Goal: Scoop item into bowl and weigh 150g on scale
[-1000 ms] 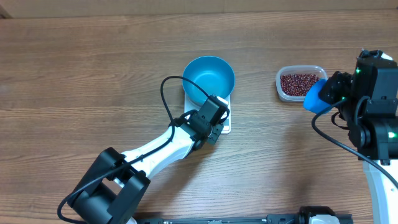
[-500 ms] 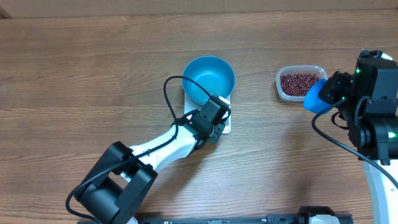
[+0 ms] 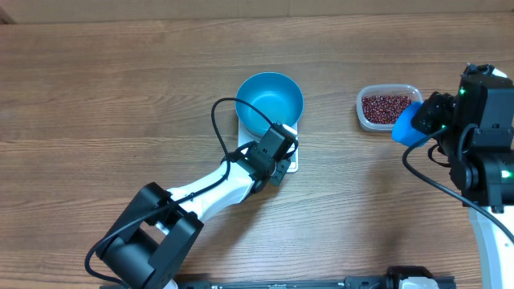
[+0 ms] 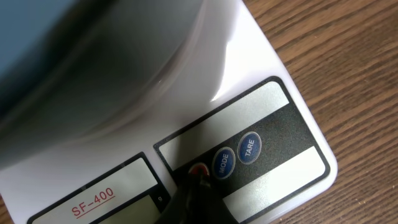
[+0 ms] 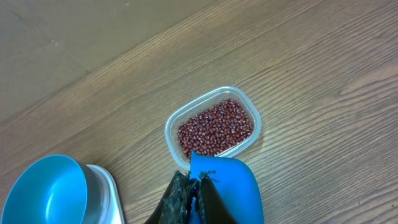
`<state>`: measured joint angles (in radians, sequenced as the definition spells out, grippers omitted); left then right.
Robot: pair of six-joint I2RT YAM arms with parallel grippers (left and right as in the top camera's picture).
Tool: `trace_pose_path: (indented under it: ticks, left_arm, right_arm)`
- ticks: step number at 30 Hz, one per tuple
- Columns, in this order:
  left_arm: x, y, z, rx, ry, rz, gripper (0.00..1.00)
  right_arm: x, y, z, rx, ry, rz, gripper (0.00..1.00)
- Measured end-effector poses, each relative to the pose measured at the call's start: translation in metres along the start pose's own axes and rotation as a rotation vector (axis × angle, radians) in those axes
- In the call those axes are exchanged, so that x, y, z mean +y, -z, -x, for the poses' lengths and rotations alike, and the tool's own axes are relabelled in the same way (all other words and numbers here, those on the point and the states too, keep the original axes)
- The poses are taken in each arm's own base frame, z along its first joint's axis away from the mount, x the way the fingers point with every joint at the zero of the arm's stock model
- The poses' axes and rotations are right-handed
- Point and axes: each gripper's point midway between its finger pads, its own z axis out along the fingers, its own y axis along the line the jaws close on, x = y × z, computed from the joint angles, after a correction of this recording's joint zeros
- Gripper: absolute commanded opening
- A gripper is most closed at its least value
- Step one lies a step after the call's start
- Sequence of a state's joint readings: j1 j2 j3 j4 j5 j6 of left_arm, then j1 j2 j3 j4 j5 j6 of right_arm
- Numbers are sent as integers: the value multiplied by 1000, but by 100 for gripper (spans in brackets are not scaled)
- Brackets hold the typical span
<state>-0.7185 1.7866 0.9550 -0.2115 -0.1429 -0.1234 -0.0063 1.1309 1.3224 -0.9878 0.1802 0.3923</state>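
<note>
Where the wood-grain table [image 3: 96, 96] meets a tan strip [image 3: 241, 6], left gripper [image 4: 196, 193] is closed, right gripper [image 5: 191, 196] clamps scoop [image 5: 230, 183].

Bowl [image 3: 270, 103] is blue, scale [image 4: 249, 43] white, beans [image 3: 386, 106] red-brown

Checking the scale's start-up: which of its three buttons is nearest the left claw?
The red button, leftmost of the row: the left claw overlaps it, while blue MODE and TARE are uncovered.

Bright, even light; overhead view sharp. Left wrist view: bowl [image 4: 43, 56] beyond left gripper [image 4: 198, 190] badly blurred, casting soft shadow on scale [image 4: 249, 68], with faint glare. Right gripper [image 5: 191, 190] soft-focused.
</note>
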Motion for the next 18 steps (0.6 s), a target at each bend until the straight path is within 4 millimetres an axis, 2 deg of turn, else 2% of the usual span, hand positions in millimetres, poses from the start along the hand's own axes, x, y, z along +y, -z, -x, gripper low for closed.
trace_pose_path:
  ticks: [18]
  left_arm:
    - [0,0,6,-25,0,0,4]
  right_arm:
    - [0,0,0,1,0,-1,4]
